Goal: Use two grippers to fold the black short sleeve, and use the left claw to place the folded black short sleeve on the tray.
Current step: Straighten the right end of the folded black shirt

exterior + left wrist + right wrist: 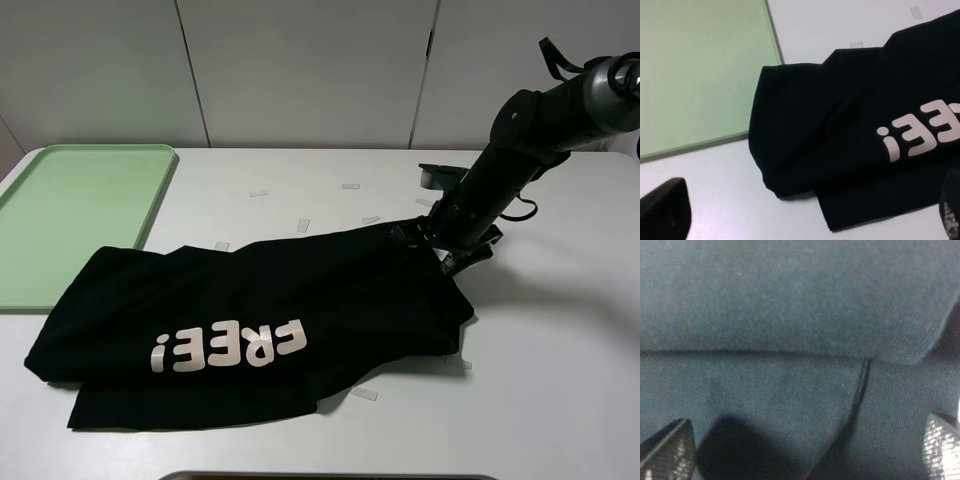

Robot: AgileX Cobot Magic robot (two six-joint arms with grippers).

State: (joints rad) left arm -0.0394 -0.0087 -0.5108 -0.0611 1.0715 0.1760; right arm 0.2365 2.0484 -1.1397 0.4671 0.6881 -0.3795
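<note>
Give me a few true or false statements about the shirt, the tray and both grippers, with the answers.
1. The shirt lies fully on the tray. False: nearly all of it lies on the table, beside the tray.
2. The right gripper is open, at the shirt's edge. True.
3. The letters on the shirt are blue. False: they are pale pink.
4. The tray is pale green. True.
5. The left gripper is shut on the shirt. False: it is open and holds nothing.
</note>
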